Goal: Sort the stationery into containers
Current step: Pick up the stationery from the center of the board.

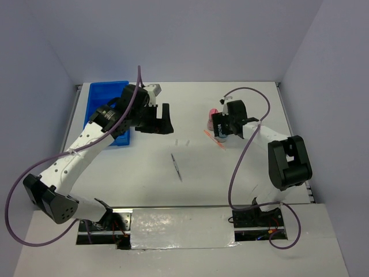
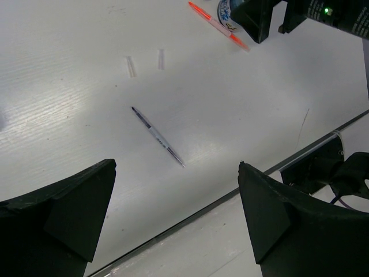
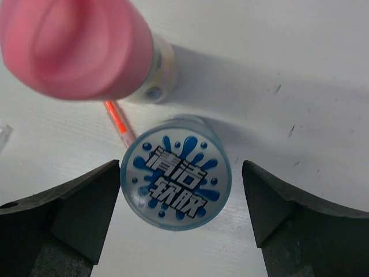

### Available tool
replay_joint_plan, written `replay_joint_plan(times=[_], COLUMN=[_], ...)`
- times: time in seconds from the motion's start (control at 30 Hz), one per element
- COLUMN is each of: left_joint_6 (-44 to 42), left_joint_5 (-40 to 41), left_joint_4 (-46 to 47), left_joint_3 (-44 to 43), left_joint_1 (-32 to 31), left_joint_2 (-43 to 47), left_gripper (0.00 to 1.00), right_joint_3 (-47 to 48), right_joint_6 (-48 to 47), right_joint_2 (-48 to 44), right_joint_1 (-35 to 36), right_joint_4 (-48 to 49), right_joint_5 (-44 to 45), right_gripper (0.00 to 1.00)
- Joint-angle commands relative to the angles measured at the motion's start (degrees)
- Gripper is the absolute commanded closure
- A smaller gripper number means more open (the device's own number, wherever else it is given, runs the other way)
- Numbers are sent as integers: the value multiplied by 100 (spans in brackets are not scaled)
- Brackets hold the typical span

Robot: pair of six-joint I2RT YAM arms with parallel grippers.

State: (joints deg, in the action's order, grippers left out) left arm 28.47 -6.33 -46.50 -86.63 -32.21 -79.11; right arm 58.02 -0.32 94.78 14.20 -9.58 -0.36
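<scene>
My right claw (image 3: 180,167) hangs jaws-down and spread wide, holding nothing. The round blue-white container stands upright on the table between the jaws. One finger is almost against its rim and the other stands clear. Just past the container, on the claw's far side, the orange stick (image 3: 118,121) pokes out from its edge. Beyond that is the pink-capped tube (image 3: 81,46).

My left claw (image 2: 177,166) is fully open and empty too. The grey stick (image 2: 157,137) lies loose on the table under and ahead of its fingers, and two small clear caps (image 2: 131,66) lie further out. The blue tray (image 1: 101,95) is behind this claw, mostly hidden by the arm, so I can't tell what it holds.

I judge most of the sorting is not yet done: container, tube and both sticks are all outside the tray.
</scene>
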Motion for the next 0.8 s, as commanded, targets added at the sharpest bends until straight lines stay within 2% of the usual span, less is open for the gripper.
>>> replay_joint_plan(times=[0.0, 0.27, 0.47, 0.53, 0.6, 0.63, 0.67, 0.77], left_joint_6=[-131, -105, -157, -158, -184, -175, -184, -201], left_joint_5=[-105, -255, -264, -264, -246, -246, -246, -237], left_joint_4=[124, 238, 185, 168, 168, 150, 141, 124], left_joint_3=[128, 287, 296, 313, 331, 340, 340, 349], left_joint_1=[127, 188, 197, 206, 215, 215, 223, 241], left_joint_2=[238, 265, 309, 317, 361, 370, 388, 423], left_gripper=[1, 1, 1, 1, 1, 1, 1, 1], right_joint_3=[-238, -238, -72, -54, -89, -98, -107, -194], right_joint_6=[-56, -135, -206, -223, -232, -232, -232, -197], right_joint_2=[-372, -223, -57, -39, -48, -56, -74, -179], right_joint_1=[101, 92, 92, 83, 101, 83, 101, 92], right_joint_4=[-44, -26, -96, -114, -96, -105, -105, -96], right_joint_5=[62, -26, 1, -43, -60, -69, -78, -17], right_gripper=[8, 8, 11, 17, 26, 32, 44, 59])
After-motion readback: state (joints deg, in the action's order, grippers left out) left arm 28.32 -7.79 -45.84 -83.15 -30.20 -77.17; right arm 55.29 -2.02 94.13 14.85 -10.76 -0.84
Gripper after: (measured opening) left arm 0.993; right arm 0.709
